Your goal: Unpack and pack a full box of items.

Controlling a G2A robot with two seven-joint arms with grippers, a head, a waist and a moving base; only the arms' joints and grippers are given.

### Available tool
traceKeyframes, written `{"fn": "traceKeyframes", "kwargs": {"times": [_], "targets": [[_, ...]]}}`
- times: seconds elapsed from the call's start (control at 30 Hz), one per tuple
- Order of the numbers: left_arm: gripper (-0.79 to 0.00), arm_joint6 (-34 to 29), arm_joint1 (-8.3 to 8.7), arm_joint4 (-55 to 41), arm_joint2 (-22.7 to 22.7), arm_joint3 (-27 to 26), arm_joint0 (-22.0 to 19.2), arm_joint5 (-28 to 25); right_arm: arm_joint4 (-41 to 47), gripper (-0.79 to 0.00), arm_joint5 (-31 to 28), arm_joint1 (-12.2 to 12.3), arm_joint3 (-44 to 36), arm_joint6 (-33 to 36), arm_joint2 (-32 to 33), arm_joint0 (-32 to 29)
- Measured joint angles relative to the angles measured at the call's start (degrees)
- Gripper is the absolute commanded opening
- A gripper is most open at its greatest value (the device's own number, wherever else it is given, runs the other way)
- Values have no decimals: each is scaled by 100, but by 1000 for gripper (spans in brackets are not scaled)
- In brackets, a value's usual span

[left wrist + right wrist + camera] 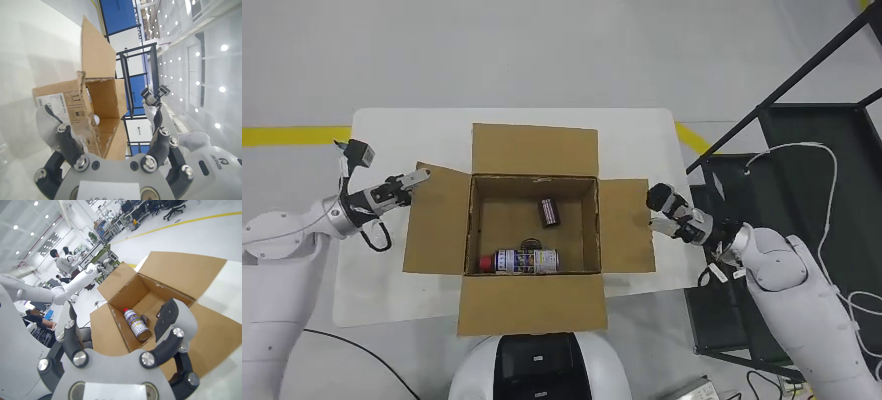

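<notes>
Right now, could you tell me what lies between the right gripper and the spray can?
Only the box flap and box wall, as the top view shows.

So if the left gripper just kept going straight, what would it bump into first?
Probably the open side flap of the cardboard box, right ahead of the left gripper; depth is hard to judge.

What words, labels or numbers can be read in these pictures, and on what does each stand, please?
Spray can in the box: printed label, too small to read.
White sticker on the box's outer wall: print and symbols, too blurred to read.
Small dark cylinder in the box: no legible print.
Nothing can be quoted reliably.
</notes>
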Motion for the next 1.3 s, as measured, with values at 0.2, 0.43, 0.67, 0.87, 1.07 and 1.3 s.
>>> {"fn": "traceKeyframes", "kwargs": {"times": [0.2, 0.43, 0.67, 0.87, 1.07, 1.3], "targets": [[0, -484, -38, -597, 84, -139, -232, 75, 478, 0, 174, 57, 305, -61, 841, -660], [0, -595, -189, -765, 654, -222, -628, 186, 755, 0, 595, 33, 703, -401, 1285, -1105], [0, -445, -419, -781, 1406, 61, -1020, 159, 855, 0, 979, -15, 1188, -375, 1034, -998], [0, -326, -586, -570, 1914, 441, -1239, 114, 965, 0, 1220, -80, 1848, -186, 473, -507], [0, -246, -637, -515, 2018, 764, -1201, 99, 954, 0, 1403, -176, 2213, -119, -95, -84], [0, -269, -583, -307, 1838, 638, -1082, 9, 973, 0, 1394, -257, 2317, -4, -488, 240]]}}
